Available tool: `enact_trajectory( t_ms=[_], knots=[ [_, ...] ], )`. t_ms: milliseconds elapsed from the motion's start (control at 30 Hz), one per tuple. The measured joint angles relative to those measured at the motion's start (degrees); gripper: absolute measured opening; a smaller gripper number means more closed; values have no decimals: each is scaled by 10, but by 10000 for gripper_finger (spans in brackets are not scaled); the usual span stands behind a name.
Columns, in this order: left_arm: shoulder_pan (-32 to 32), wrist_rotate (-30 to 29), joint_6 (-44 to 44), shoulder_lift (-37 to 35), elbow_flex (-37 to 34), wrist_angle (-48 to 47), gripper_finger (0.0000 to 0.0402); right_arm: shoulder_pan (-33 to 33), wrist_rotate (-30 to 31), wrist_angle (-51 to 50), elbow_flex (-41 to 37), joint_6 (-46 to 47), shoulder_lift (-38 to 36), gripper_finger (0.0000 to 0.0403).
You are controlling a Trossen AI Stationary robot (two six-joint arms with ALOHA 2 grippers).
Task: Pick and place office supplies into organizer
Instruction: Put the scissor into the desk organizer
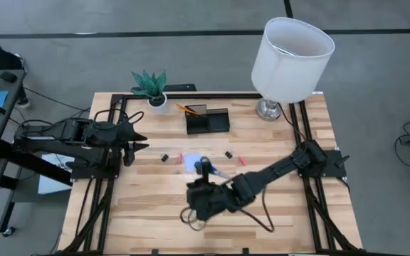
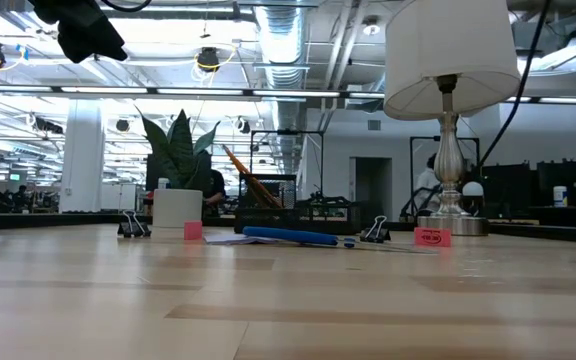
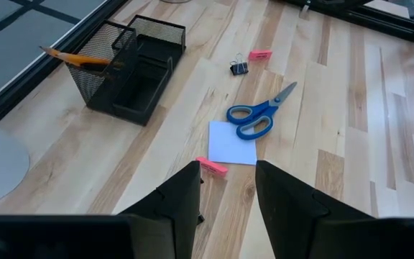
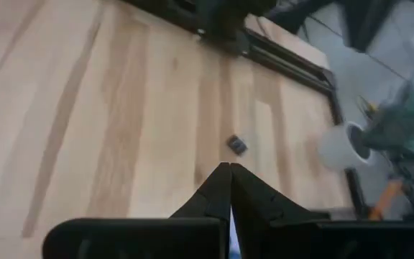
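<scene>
Blue-handled scissors (image 3: 259, 117) are lying on the note pad (image 3: 233, 142) mid-table, their long axis running from the handles over the pad out to blades pointing toward the right side, well short of the organizer (image 1: 207, 121) at the far edge. The right gripper (image 4: 229, 188) is hovering near them with its fingers pressed together, gripping nothing. The left gripper (image 3: 226, 194) is waiting at the left, fingers partly spread and empty. Judging by this, the right fingers should part before descending across the handles.
</scene>
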Motion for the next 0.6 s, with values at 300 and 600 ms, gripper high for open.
enact_trajectory(
  t_ms=[300, 600],
  knots=[
    [0, 0, 0, 0, 0, 0, 126, -93, -260, 184, -150, -67, -57, 1],
    [0, 0, 0, 0, 0, 0, 126, -130, -300, 419, -437, 1, -237, 0]
  ],
)
